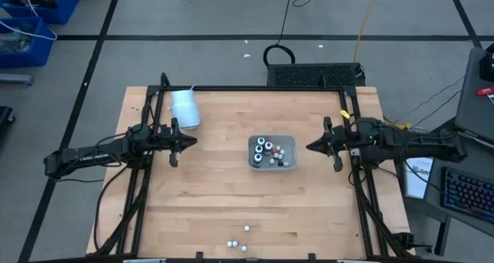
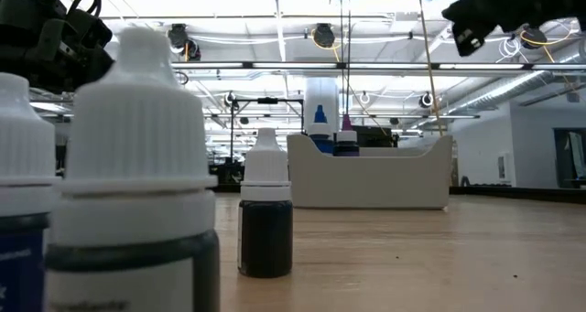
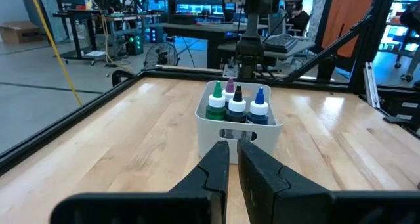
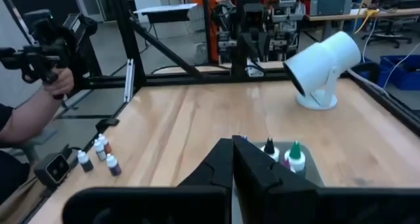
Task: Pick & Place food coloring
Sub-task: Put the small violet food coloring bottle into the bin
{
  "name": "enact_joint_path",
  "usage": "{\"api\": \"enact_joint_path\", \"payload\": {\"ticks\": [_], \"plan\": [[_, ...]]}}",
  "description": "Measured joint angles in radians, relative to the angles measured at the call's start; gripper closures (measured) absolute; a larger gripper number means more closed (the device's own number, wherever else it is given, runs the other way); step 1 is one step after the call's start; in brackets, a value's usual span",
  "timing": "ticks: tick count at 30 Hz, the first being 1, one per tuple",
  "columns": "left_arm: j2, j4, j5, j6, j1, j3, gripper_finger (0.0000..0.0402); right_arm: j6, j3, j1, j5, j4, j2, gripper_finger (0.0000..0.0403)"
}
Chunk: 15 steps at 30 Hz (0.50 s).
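The grey rectangular tray [image 1: 272, 164] sits near the middle of the wooden worktop [image 1: 216, 201], a little toward the right edge, and holds several upright food coloring bottles [image 1: 268, 149] with coloured caps. Four more small bottles [image 1: 238, 241] stand loose by the near edge of the worktop, well apart from the tray. A white cup-like cylinder [image 1: 185, 107] lies tilted near the far left corner. The left hand [image 1: 177, 149] hovers by the left edge, pointing at the tray, fingers nearly together and holding nothing. The right hand [image 1: 315, 146] hovers by the right edge, facing the tray, fingers closed and empty.
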Motion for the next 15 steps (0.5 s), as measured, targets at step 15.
{"api": "enact_joint_path", "payload": {"ticks": [15], "plan": [[0.000, -0.005, 0.000, 0.000, 0.000, 0.000, 0.0364, 0.042, -0.204, 0.000, 0.005, 0.011, -0.304, 0.0403]]}}
